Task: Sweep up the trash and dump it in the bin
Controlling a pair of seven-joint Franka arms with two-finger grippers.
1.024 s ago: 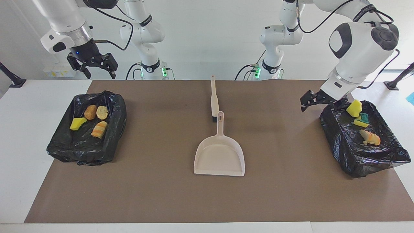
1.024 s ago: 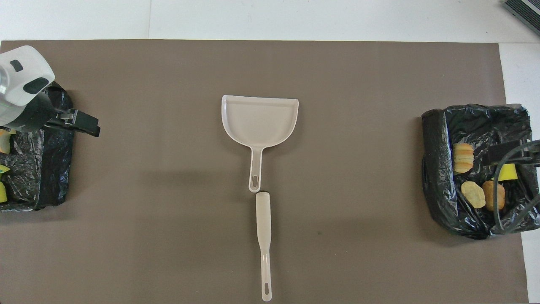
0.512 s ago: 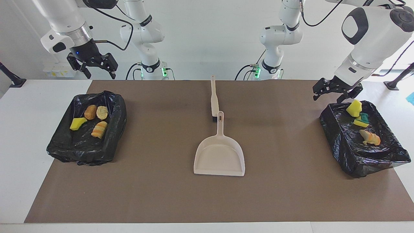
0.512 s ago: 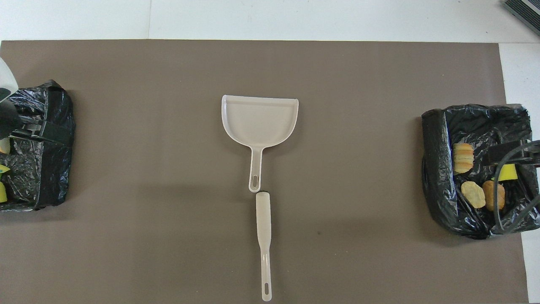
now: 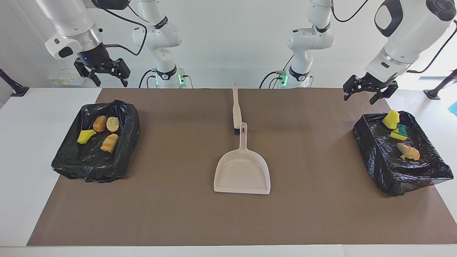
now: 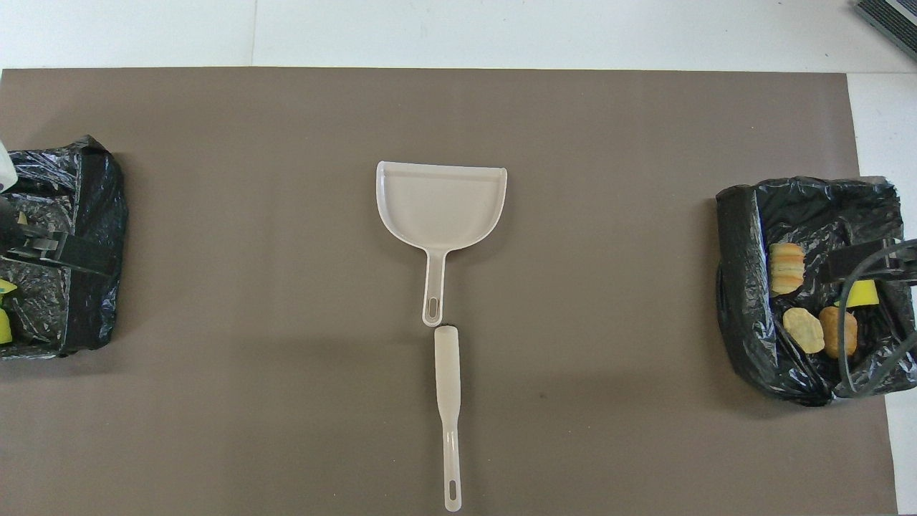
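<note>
While both the left gripper (image 5: 369,93) and right gripper (image 5: 103,73) hang with jaws released, the trash (image 5: 101,134) sits binned; careless descent snags a bin liner (image 5: 392,167).

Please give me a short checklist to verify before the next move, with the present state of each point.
1. All trash is in a bin: ok. Four pieces lie in the bin at the right arm's end, three in the bin at the left arm's end; none shows on the brown mat.
2. Dustpan is empty and flat on the mat: ok.
3. Brush is released: ok, it lies nearer to the robots than the dustpan, at the tip of its handle.
4. Left gripper holds nothing: ok, open, raised above the table.
5. Right gripper holds nothing: ok, open, raised.
</note>
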